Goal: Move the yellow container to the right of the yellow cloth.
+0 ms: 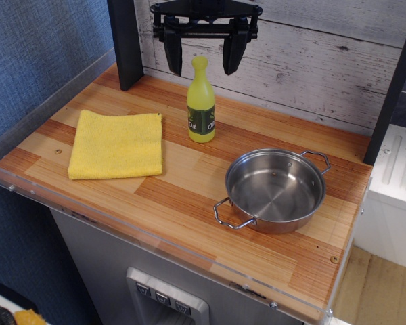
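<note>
The yellow container (200,101), a small yellow-green bottle with a dark green "Oil" label, stands upright on the wooden counter, just right of the yellow cloth (117,143). The cloth lies flat and folded at the left of the counter. My gripper (202,66) hangs open above the bottle, one black finger on each side of its cap, holding nothing.
A steel pan (275,189) with two handles sits at the right front of the counter (189,203). A black post (125,40) stands at the back left. A plank wall runs behind. A clear plastic rim edges the counter's left and front.
</note>
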`<state>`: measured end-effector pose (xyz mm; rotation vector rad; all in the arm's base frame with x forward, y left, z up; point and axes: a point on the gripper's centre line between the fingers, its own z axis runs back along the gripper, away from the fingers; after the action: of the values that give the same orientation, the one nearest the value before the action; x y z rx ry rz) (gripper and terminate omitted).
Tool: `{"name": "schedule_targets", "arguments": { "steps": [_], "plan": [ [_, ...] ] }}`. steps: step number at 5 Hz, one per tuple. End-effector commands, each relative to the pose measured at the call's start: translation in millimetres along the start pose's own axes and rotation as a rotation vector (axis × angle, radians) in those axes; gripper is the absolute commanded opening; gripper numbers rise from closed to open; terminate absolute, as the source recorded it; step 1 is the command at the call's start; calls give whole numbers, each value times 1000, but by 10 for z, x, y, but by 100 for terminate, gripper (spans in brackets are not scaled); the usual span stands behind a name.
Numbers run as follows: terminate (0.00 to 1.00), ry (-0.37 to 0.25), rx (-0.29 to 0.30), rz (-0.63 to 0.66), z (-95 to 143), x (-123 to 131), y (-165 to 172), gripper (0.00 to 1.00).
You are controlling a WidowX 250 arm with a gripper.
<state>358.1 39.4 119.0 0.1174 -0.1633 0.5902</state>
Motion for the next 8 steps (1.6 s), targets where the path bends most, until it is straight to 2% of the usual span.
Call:
{"name": "schedule_targets", "arguments": {
  "steps": [1, 2, 4, 5, 6, 7, 8],
  "plan": [
    [0, -35, -21, 57, -32, 232, 37, 100],
    [0, -20, -14, 74, -95, 229, 61, 0],
    [0, -16, -19, 83, -114, 232, 44, 0],
    [0, -7, -42, 95, -31, 251, 68, 0],
    [0, 1, -54, 86, 128, 180, 128, 0],
    [0, -10, -35, 92, 295, 36, 214, 0],
    [0, -6, -41, 97, 397, -155, 331, 0]
  ]
}}
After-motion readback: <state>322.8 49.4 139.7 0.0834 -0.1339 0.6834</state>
